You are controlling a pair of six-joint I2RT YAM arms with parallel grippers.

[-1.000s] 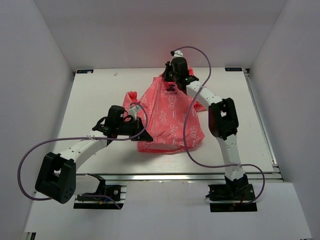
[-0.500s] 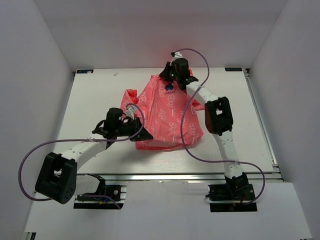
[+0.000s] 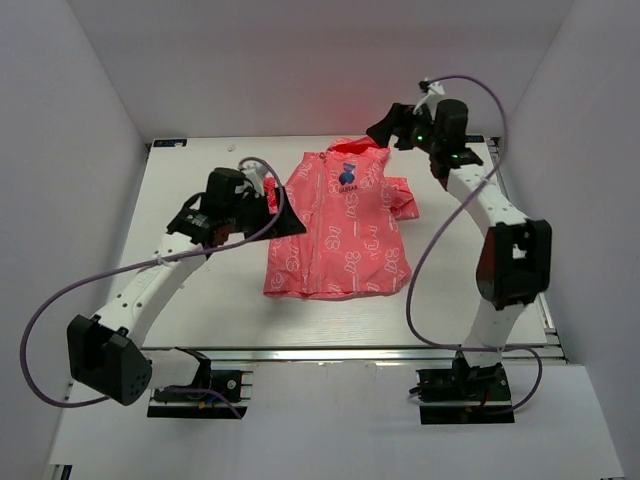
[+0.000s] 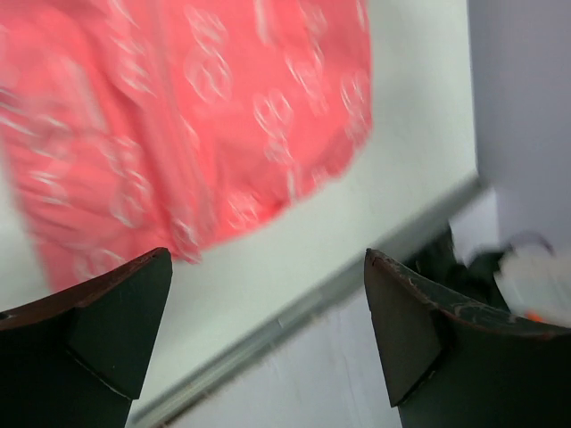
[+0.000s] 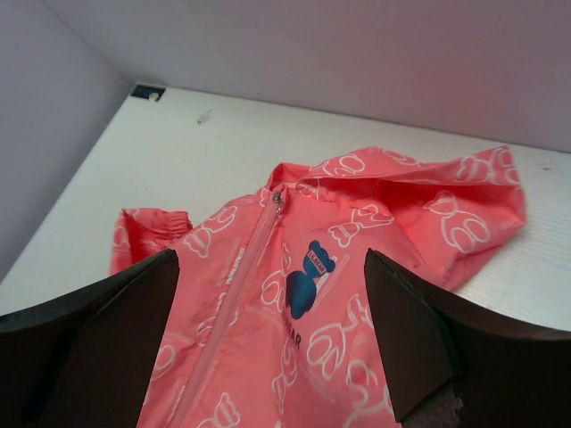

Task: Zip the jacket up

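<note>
The jacket [image 3: 335, 225] lies flat in the middle of the counter [image 3: 230, 310], front side up, hood [image 5: 428, 205] toward the far wall and hem toward the near edge. From the right wrist camera the zipper [image 5: 239, 285] runs closed up the front, and its pull [image 5: 277, 197] sits right at the collar. The lower stretch is cut off by the bottom of that view. The blue chest graphic [image 5: 306, 276] is just right of the zipper; the lettering on it can be read only in part.

One gathered cuff [image 5: 147, 223] pokes out at the left. In the overhead view that sleeve is mostly hidden behind the left tool [image 3: 285, 222], which is at the jacket's left edge, hovering above the cloth. Its wrist picture is badly blurred, but the left tool [image 4: 268, 259] shows its fingers spread, nothing between them, pink fabric beyond.

The right tool [image 3: 385, 128] hangs above the far right of the hood, clear of the cloth. Up close the right tool [image 5: 272, 254] is spread wide, gripping nothing.
</note>
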